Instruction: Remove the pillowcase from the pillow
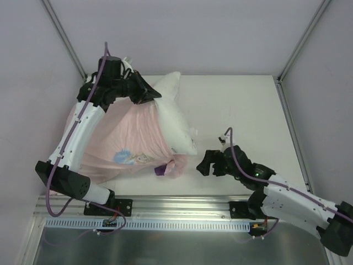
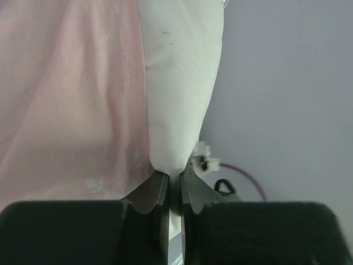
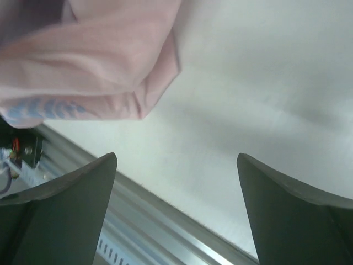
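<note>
White table [image 1: 242, 110] with two arms at its near edge. At left-centre, pale pink pillowcase [image 1: 127, 138] bunched around the lower part of a white pillow [image 1: 174, 110] and partly covered by the left arm; only a scrap of blue cartoon print and a purple fold visible at its near edge. Pillow's far end and right side bare, the rest hidden inside. Left gripper [image 1: 150, 93] clamped on the pillow's upper side by the pillowcase's edge, white cloth pinched between its fingers [image 2: 158, 190]; impossible to tell whether pink cloth is caught too. Right gripper [image 1: 208, 164] spread wide, holding nothing, just beside the pillowcase's near corner, blurred in the wrist view.
</note>
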You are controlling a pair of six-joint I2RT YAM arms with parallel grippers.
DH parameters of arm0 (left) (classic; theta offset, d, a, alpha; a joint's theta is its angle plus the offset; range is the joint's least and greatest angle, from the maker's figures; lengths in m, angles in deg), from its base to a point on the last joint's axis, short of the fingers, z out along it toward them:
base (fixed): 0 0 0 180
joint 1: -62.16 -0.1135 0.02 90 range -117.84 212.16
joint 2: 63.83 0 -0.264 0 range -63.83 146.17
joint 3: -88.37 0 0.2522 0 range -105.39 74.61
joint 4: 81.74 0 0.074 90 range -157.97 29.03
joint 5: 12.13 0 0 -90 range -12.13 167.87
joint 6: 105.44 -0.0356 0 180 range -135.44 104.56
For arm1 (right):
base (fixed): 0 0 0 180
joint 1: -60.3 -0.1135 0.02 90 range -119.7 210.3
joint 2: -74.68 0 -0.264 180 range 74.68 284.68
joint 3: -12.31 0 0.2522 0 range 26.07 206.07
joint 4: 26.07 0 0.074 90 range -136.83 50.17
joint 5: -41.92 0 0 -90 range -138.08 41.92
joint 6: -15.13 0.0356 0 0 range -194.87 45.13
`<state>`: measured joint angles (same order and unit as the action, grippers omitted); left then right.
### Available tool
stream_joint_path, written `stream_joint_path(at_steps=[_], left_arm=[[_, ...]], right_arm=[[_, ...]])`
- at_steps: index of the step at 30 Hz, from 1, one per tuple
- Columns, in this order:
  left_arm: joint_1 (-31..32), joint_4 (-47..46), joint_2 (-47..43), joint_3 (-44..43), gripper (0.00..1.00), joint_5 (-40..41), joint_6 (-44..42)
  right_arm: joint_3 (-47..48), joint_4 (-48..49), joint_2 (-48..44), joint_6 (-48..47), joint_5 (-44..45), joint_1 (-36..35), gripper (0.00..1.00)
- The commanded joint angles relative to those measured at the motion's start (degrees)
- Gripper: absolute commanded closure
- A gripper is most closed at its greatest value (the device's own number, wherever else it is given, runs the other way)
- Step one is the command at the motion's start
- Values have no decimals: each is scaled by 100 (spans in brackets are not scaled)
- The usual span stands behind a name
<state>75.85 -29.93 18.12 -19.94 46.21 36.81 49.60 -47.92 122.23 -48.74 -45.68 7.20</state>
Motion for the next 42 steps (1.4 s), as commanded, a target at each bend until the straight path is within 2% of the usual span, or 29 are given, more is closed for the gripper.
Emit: stream_joint_path(at_steps=[1,5,6,7,8,9,11,14,18,20,22,23,28,30,32,34,35,36,37,38,39,40,42], left_arm=[[1122,-780,345,94,100,159,-39],[2022,-790,1155,-239,98,441,-337],[2110,-790,1426,-414,83,337,-399],[2181,-790,1516,-485,32,284,-530],[2295,-790,1586,-538,13,248,-592],[2330,-790,1622,-591,5,231,-645],[2410,-772,1605,-714,1,230,-830],[2454,-667,1272,-680,1,441,-1093],[2419,-202,491,-425,1,1283,-1532],[2401,123,287,-372,3,2107,-1726],[2401,791,111,-293,3,3021,-1893],[2401,949,50,-101,3,3687,-1937],[2401,1188,-197,918,1,4335,-1903],[2410,1188,-101,1348,3,4370,-1746],[2445,1144,4,1543,19,4422,-1631],[2489,1091,259,1614,43,4397,-1595],[2515,1091,356,1580,73,4362,-1604],[2524,1091,487,1518,88,4326,-1613],[2524,1091,506,1492,100,4291,-1604],[2524,1100,480,1500,100,4300,-1613],[2524,1100,427,1518,100,4343,-1613],[2516,1100,349,1552,100,4500,-1613],[2367,1109,60,1666,100,4555,-1665]], right_arm=[[616,-1901,-911,-808,472,815,4],[1320,-2591,-1248,-1285,324,1740,2],[1556,-2696,-1266,-1338,149,2090,2],[1654,-2732,-1266,-1356,52,2259,2],[1742,-2732,-1214,-1295,-71,2426,2],[1908,-2715,-1152,-1260,-177,2575,2],[2111,-2697,-837,-1163,-931,2971,2],[2463,-2592,-555,-1102,-1232,3244,2],[2797,-2513,33,-935,-1530,3429,1],[2824,-2416,184,-847,-1724,3490,0],[2772,-2101,325,-698,-1944,3500,4],[2736,-1821,360,-627,-2066,3500,4],[2596,-1196,974,-163,-2646,3447,4],[2402,-729,1133,14,-2605,3133,4],[2428,-589,1299,-11,-2236,2728,4],[2533,-422,1589,23,-2103,2288,2],[2577,-247,1887,111,-2120,2208,8],[2595,-158,1994,155,-2155,2155,19],[2613,-96,2065,190,-2147,2155,52],[2630,-95,2091,191,-2025,2181,72],[2657,-95,2057,173,-1989,2233,87],[2666,-122,2013,182,-1980,2312,99],[2674,-192,1751,138,-2023,2671,99]])
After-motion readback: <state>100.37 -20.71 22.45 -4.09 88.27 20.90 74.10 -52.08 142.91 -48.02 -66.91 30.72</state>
